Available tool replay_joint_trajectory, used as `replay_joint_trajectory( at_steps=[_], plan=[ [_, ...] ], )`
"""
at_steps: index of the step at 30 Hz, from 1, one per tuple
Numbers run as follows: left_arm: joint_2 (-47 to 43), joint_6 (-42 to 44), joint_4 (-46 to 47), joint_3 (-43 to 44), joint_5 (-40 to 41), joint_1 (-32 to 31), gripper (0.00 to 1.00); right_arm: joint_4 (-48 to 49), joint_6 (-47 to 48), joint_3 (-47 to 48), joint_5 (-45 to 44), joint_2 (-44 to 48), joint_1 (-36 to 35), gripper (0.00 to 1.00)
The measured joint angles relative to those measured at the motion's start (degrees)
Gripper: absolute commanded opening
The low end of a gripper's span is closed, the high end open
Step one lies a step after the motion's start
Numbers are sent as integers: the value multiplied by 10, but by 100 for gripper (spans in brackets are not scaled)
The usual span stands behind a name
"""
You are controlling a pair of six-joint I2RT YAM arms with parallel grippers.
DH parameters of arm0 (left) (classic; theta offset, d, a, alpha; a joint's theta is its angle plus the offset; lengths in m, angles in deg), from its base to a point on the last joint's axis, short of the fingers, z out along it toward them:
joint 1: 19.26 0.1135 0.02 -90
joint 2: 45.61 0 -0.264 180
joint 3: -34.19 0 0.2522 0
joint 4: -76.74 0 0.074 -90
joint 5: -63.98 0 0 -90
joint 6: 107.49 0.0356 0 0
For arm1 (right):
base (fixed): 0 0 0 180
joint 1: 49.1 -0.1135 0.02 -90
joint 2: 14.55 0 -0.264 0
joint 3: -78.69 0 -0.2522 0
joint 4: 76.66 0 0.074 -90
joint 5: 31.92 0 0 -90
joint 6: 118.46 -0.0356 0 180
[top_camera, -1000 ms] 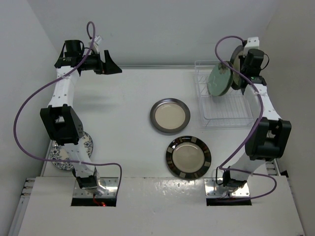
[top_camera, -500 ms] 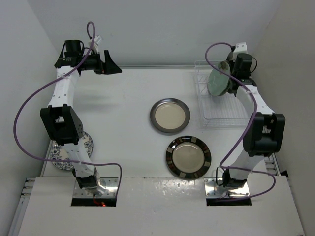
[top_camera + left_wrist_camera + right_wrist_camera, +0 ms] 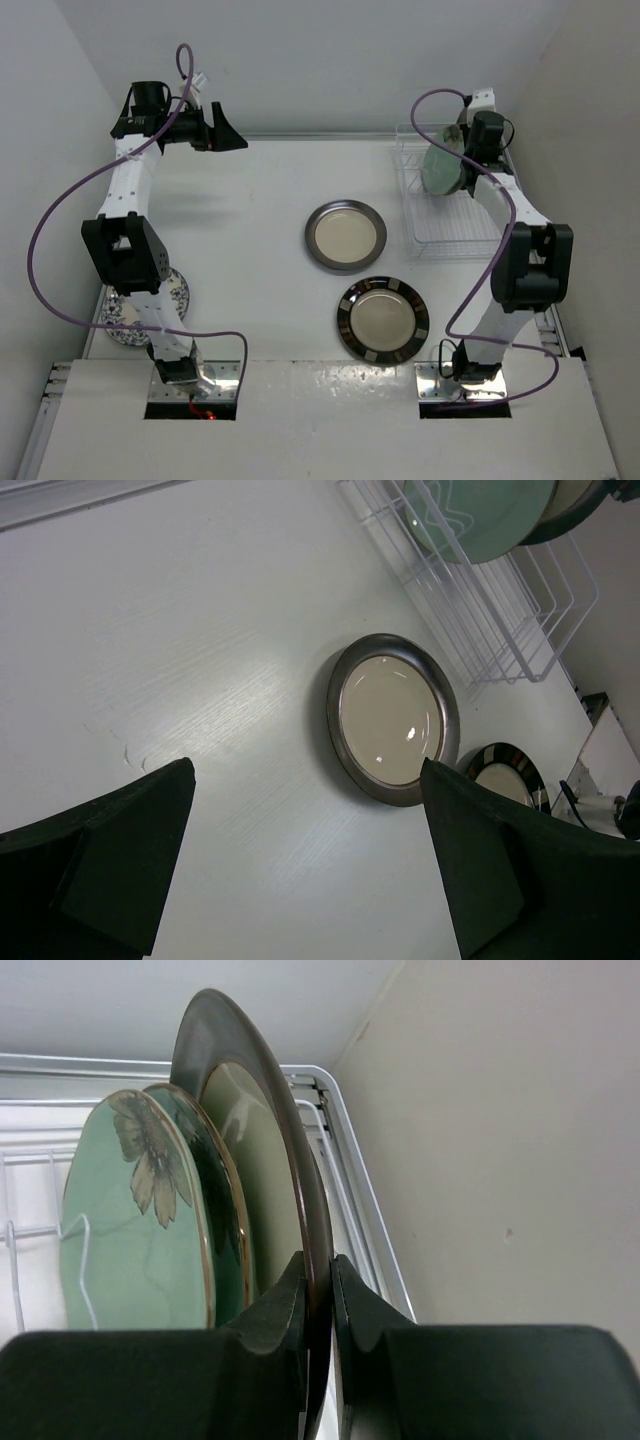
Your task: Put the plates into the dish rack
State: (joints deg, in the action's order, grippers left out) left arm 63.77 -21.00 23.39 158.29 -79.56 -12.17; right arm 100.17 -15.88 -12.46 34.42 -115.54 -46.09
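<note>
White table (image 3: pixel 250 200), pale and matte. Flat near the middle, cream plate with dark-grey rim (image 3: pixel 345 235); just nearer and slightly right, black-banded plate (image 3: pixel 383 320), apart from it. Near left edge: blue-floral plate (image 3: pixel 115 315) (only partly in sight). Far right: wire dish rack (image 3: pixel 455 225).

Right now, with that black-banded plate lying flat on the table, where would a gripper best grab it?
Probably at the rim of the black-banded plate, coming in low from its near side. It lies flat and face up, so only the thin outer rim offers a pinch, one finger above, one below.
</note>
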Motion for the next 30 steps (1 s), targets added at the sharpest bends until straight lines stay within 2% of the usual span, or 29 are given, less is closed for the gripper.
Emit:
replay_joint_trajectory(
  at_steps=[8, 12, 13, 14, 15, 17, 18, 19, 22, 25, 28, 30],
  plan=[
    [0, 0, 0, 0, -1, 0, 100, 3, -21, 12, 18, -12, -1, 17],
    [0, 0, 0, 0, -1, 0, 100, 6, -26, 13, 18, -12, -1, 30],
    [0, 0, 0, 0, -1, 0, 100, 9, -26, 14, 19, -12, -2, 21],
    [0, 0, 0, 0, -2, 0, 100, 10, -26, 14, 22, -12, -2, 18],
    [0, 0, 0, 0, -2, 0, 100, 10, -25, 14, 25, -12, -2, 18],
    [0, 0, 0, 0, -3, 0, 100, 10, -26, 14, 27, -12, -2, 29],
    [0, 0, 0, 0, -3, 0, 100, 11, -26, 14, 28, -12, -2, 29],
    [0, 0, 0, 0, -3, 0, 100, 12, -26, 14, 30, -12, -2, 26],
    [0, 0, 1, 0, -3, 0, 100, 11, -28, 15, 32, -12, -1, 26],
    [0, 0, 1, 0, -4, 0, 100, 9, -33, 16, 31, -12, -1, 18],
    [0, 0, 1, 0, -5, 0, 100, 8, -48, 16, 31, -12, 0, 18],
    [0, 0, 1, 0, -5, 0, 100, 9, -55, 16, 30, -12, 3, 13]
  ],
)
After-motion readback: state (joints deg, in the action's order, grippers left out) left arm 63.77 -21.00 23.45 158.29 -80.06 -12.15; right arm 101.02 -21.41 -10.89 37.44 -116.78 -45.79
